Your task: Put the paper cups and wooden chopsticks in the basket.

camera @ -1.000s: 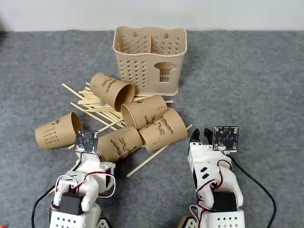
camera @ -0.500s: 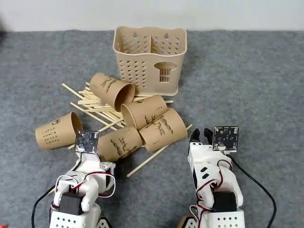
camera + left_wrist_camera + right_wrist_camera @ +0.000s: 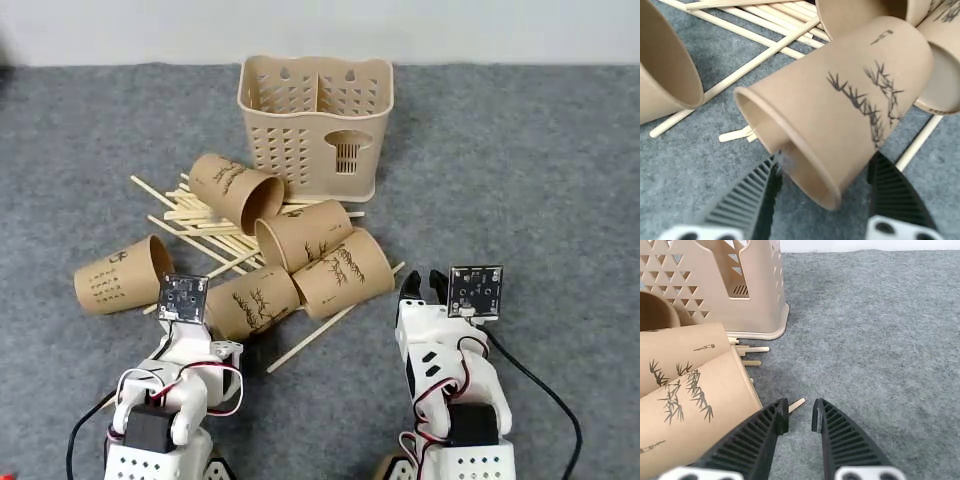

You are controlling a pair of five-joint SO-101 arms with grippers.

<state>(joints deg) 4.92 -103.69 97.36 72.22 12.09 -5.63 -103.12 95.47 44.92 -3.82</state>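
Note:
Several brown paper cups lie on their sides on the grey carpet, among them the leftmost cup (image 3: 121, 275) and a near cup (image 3: 252, 300). Wooden chopsticks (image 3: 205, 225) are scattered under and around them. The tan slotted basket (image 3: 300, 140) stands upright behind the pile. My left gripper (image 3: 825, 165) is open, with its fingers on either side of the near cup (image 3: 840, 100) by its open rim. My right gripper (image 3: 799, 415) is open by a narrow gap and holds nothing. It hovers beside a bamboo-print cup (image 3: 695, 395), with a chopstick tip (image 3: 796, 404) just beyond it.
Bare grey carpet (image 3: 520, 180) stretches to the right of the basket and the pile. A pale wall edge (image 3: 320, 30) runs along the back. Another cup (image 3: 665, 75) lies close beside the left gripper's cup.

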